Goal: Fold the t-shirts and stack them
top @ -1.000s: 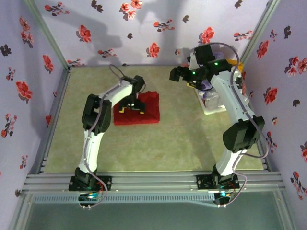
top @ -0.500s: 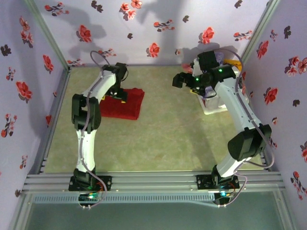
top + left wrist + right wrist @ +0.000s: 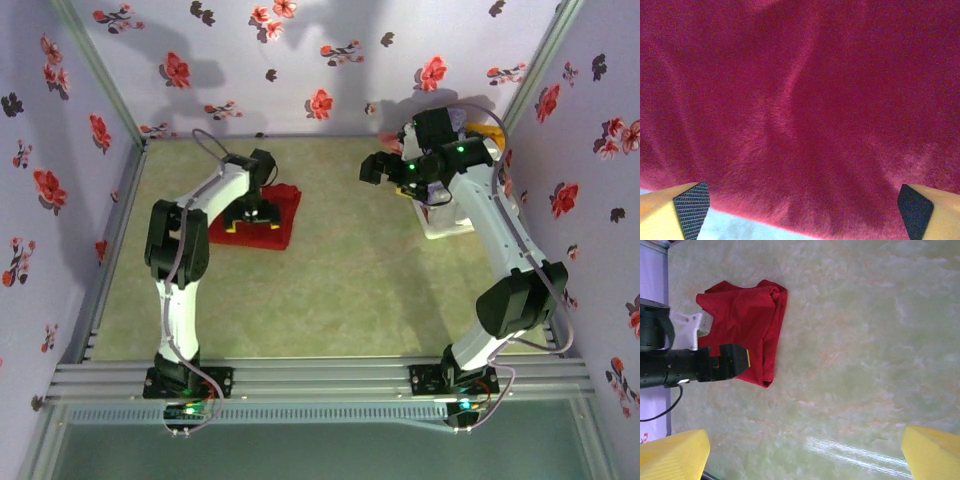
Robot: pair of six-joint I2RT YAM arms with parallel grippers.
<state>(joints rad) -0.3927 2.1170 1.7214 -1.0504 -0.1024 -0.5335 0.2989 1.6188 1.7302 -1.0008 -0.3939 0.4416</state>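
A deep red t-shirt (image 3: 275, 222) lies folded into a small block on the green table, back left. My left gripper (image 3: 251, 213) is low over its middle, jaws open. In the left wrist view red cloth (image 3: 800, 100) spreads across the frame, and the left gripper (image 3: 802, 217) has a fingertip at each bottom corner with nothing between them. My right gripper (image 3: 376, 168) hangs open in the air right of centre. From its wrist view I see the red t-shirt (image 3: 752, 322) and the left gripper (image 3: 722, 364) on it. A yellow-orange cloth (image 3: 489, 133) peeks out behind the right arm.
A white plastic basket (image 3: 447, 224) stands at the back right, partly hidden under the right arm. Flowered walls close in the table on the left, back and right. Bare green tabletop (image 3: 340, 290) spreads between the arms.
The left arm swung left and back, and the red t-shirt slid with it toward the back left corner. The right arm shifted slightly right.
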